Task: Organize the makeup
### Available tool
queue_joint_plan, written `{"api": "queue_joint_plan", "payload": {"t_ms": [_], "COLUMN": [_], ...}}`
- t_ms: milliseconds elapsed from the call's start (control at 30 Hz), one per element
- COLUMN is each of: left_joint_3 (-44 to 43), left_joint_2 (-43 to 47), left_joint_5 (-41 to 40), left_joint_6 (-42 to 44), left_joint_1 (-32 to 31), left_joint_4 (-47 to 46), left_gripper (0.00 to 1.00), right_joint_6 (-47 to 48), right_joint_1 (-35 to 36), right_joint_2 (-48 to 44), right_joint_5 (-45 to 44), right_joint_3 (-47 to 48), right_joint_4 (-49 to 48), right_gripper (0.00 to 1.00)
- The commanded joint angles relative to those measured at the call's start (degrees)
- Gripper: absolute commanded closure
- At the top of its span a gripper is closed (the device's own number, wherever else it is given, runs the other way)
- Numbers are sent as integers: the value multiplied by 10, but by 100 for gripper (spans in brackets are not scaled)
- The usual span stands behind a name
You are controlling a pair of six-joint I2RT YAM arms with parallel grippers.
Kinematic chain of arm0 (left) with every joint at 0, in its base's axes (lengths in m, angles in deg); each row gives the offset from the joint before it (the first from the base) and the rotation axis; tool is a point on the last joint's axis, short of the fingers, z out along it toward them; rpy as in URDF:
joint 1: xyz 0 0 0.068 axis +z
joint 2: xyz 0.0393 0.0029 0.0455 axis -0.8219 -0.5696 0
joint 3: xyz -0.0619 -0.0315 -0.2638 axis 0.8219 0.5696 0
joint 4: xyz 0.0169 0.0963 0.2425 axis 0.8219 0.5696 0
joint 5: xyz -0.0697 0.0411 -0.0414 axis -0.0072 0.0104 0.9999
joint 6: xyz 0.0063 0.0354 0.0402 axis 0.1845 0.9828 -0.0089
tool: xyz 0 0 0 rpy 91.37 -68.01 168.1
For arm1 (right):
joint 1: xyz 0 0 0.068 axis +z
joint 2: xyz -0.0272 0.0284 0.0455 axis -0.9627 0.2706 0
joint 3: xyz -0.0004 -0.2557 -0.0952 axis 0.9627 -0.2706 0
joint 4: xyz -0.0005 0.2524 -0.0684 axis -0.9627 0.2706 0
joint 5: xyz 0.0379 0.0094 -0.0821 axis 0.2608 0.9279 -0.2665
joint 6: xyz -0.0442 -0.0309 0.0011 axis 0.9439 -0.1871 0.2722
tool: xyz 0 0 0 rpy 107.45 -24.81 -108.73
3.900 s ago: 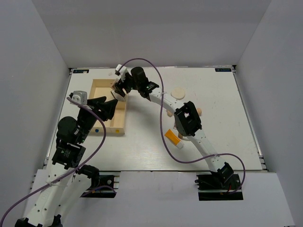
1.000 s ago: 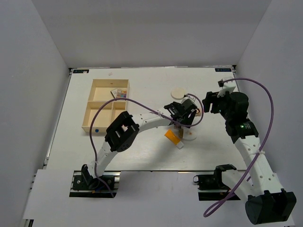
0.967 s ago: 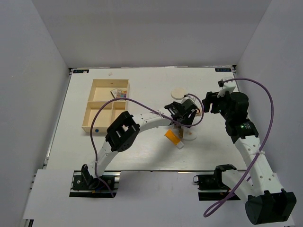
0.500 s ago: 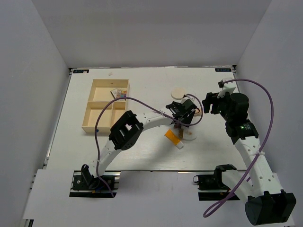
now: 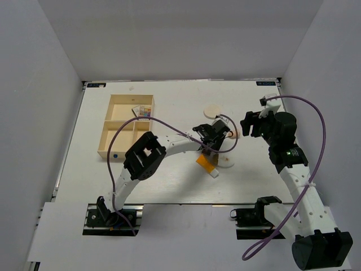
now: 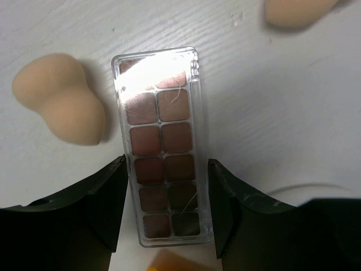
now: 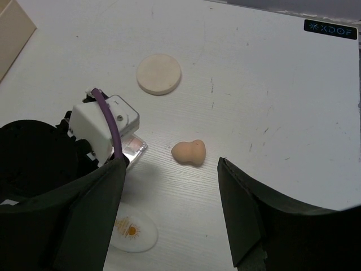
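Makeup lies mostly at the middle of the table [image 5: 169,96]. At the left, the wooden box [image 5: 107,127] holds a small palette [image 5: 144,112] at the right end of its far compartment. The left arm stretches to the centre, where the left claw [image 6: 166,162] is closed on a brown eyeshadow palette [image 6: 161,135] lying flat. Its fingers [image 6: 84,209] sit close along the palette's long edges; the left one shows no table between. One beige sponge [image 6: 59,107] rests just left of that palette, and a second sponge [image 6: 296,11] lies beyond its far right corner. The orange tube [image 5: 206,164] and the white oval item [image 7: 132,234] lie nearer the bases, and the round white disc [image 7: 159,73] farther back. At the right, the right claw [image 7: 172,164] hangs spread and empty above the table.
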Motion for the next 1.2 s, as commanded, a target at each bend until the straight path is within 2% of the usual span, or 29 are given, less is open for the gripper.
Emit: {"api": "queue_joint_plan", "payload": {"t_ms": [0, 200, 400, 600, 633, 867, 1167], "left_joint_3": [29, 65, 127, 196, 201, 210, 146], "left_joint_2": [104, 220, 305, 356, 355, 311, 204], "left_joint_5": [3, -34, -84, -94, -92, -80, -76], "left_joint_6": [21, 48, 85, 105, 112, 120, 115], "left_joint_1": [1, 39, 112, 234, 259, 335, 383], "left_joint_4": [-19, -8, -6, -52, -61, -91, -96], "left_gripper": [83, 84, 87, 85, 86, 82, 66], "right_joint_6": [-9, -8, -7, -7, -7, -7, -5], "right_joint_1": [-3, -4, -3, -3, -2, -2, -3], "right_joint_2": [-13, -16, -14, -13, -13, -11, -10], "right_joint_5": [6, 9, 18, 26, 29, 39, 49], "right_joint_3": [-4, -5, -8, -9, -10, -12, -14], "right_joint_4": [-33, -34, -34, -34, -35, -36, -36], "right_gripper": [28, 28, 28, 28, 28, 28, 28]}}
